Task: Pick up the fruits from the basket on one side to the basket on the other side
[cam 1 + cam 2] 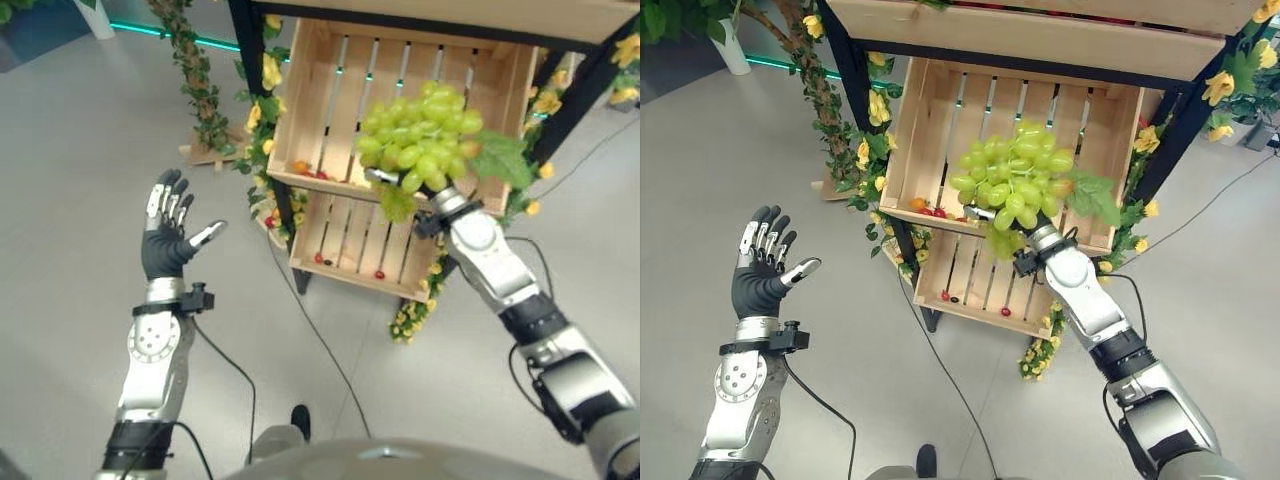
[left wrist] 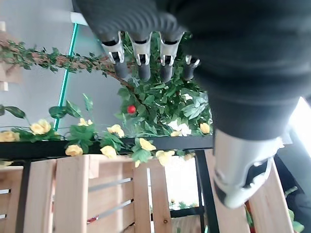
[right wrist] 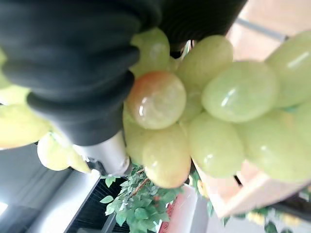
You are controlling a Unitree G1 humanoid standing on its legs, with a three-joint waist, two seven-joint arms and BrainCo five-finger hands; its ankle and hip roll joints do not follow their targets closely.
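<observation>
We see the right hand (image 1: 1032, 250) raised in front of the upper wooden crate (image 1: 930, 140), its fingers hidden under a bunch of green grapes (image 1: 1015, 180), so we cannot tell whether they are curled or straight. The bunch sits directly above the hand, level with the crate's opening, and it is made of pale green, glossy, oval berries (a few blush orange-brown, as the right wrist view shows close up) with a broad green leaf (image 1: 1092, 198) on the side away from the other hand. No legible writing appears on the fruit or crates. Below the hand stands a lower crate (image 1: 970, 280) holding small red fruits (image 1: 1005, 311). The left hand (image 1: 168, 232) hovers well apart over the floor, fingers straight and spread, holding nothing.
</observation>
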